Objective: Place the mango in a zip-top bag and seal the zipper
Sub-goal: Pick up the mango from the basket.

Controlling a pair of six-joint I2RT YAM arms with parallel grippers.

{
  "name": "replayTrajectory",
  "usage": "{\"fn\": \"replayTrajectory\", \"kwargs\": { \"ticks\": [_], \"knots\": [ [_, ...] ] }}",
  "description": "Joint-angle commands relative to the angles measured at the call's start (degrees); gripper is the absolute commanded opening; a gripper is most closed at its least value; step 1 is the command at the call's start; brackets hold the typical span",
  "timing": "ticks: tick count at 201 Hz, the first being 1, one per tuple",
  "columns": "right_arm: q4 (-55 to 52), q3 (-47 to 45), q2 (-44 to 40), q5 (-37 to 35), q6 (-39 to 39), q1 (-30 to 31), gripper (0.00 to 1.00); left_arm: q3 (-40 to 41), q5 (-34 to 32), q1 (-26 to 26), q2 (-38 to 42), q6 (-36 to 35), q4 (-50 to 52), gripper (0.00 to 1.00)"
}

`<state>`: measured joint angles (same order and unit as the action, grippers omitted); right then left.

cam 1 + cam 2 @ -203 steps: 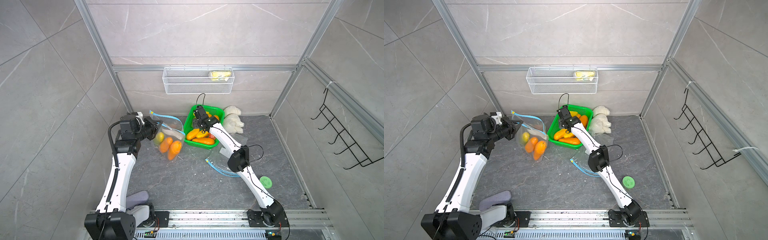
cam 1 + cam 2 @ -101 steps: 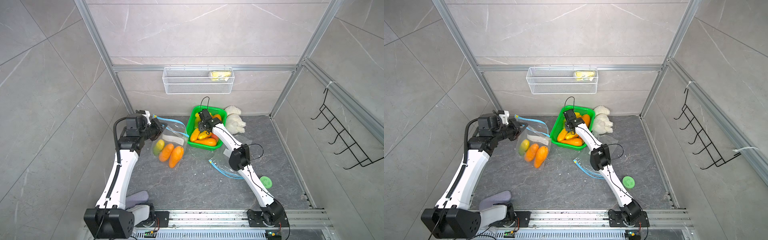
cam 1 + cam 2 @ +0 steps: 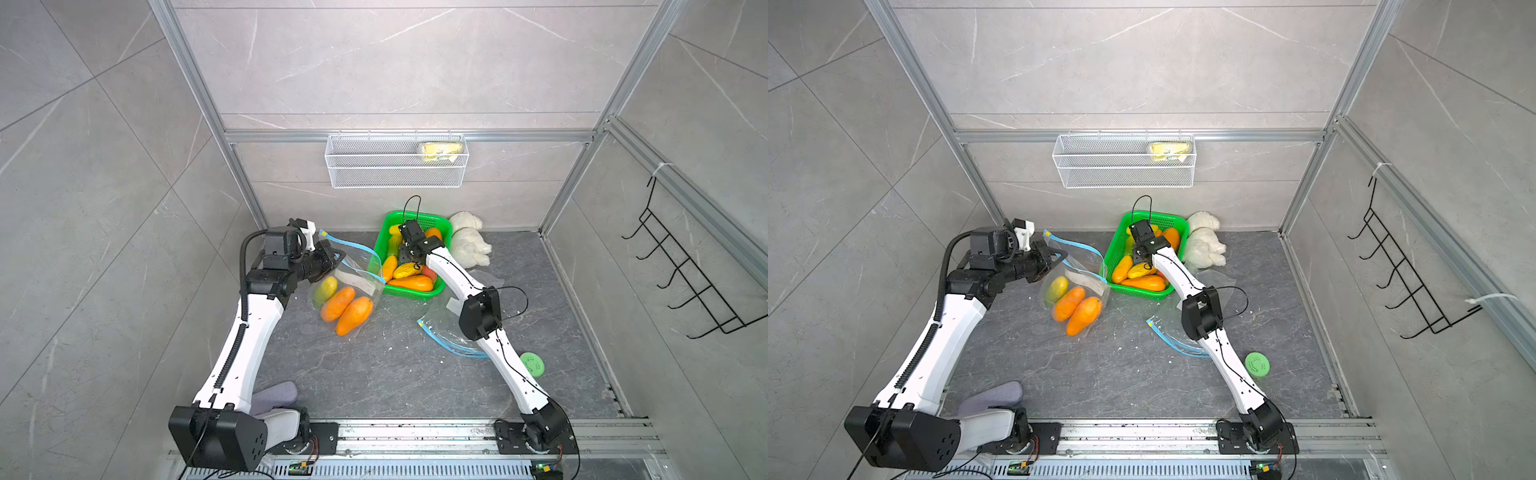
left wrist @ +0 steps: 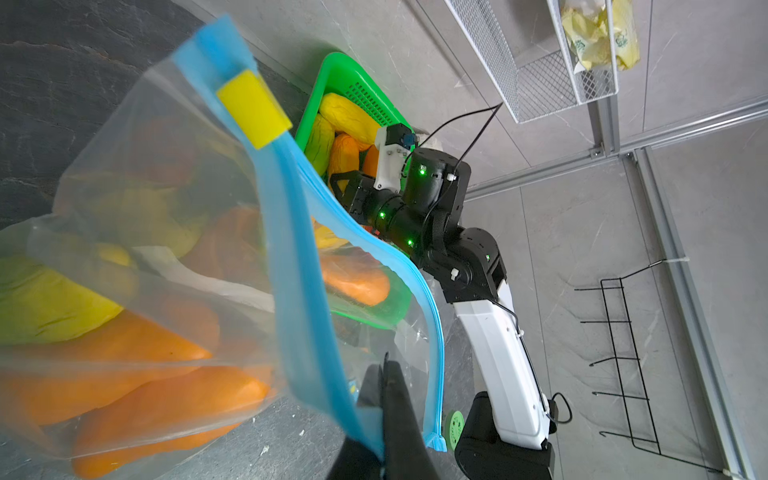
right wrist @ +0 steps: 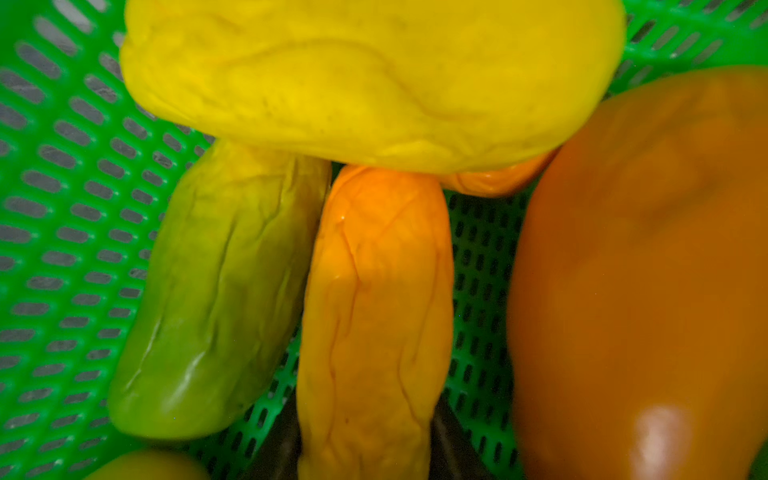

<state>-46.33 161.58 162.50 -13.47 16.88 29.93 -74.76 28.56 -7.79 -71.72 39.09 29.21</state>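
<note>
**Grey stone tabletop** (image 3: 374,374), walled by grey tiles, seen in both top views. The left arm (image 3: 257,328) extends to the zip-top bag (image 3: 361,270). The right arm (image 3: 509,370) passes over a second bag (image 3: 440,336), which lies flat, and into the green basket (image 3: 409,293) by the back wall.

A white wire shelf (image 3: 395,166) hangs on that wall above the basket, and a black hook rack (image 3: 685,282) hangs on the side wall.

**Zip-top bag.** Its bottom rests on the tabletop just beside the green basket. The mouth is raised and the two blue zipper strips (image 4: 291,249) are parted. Inside lie a yellow-green mango (image 3: 326,289) and two orange mangoes (image 3: 345,309).

**Left gripper** (image 4: 384,399). The jaws are together, clamped on one zipper strip near a corner of the bag.

A white plush toy (image 3: 467,241) lies against the basket's right side.

**Right gripper** (image 5: 368,451). It is lowered into the basket, with its dark fingers (image 5: 451,444) set against both flanks of an orange-yellow mango (image 5: 374,291) and closed on it. That mango lies on the basket floor with one end under a yellow mango (image 5: 374,83). A green mango (image 5: 224,299) is on one side and a dark orange mango (image 5: 644,291) on the other.

A green disc (image 3: 532,365) sits on the tabletop just beside the right arm. A yellow slider tab (image 4: 253,108) sits at one end of the zipper.
</note>
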Motion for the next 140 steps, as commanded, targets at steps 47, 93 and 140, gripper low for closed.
{"fn": "replayTrajectory", "kwargs": {
  "ticks": [47, 93, 140],
  "knots": [
    [4.8, -20.7, -24.6, 0.2, -2.4, 3.4, 0.16, 3.3, -0.2, -3.3, 5.0, -4.8, 1.0, 0.00],
    [35.3, -63.4, -53.6, 11.4, -1.1, 3.5, 0.09, 3.5, -0.2, -3.5, 1.6, -3.3, -0.6, 0.00],
    [54.9, -86.9, -72.3, 25.6, -4.5, 7.4, 0.07, 2.1, -0.2, -4.6, -2.3, -1.4, -3.4, 0.00]
  ]
}}
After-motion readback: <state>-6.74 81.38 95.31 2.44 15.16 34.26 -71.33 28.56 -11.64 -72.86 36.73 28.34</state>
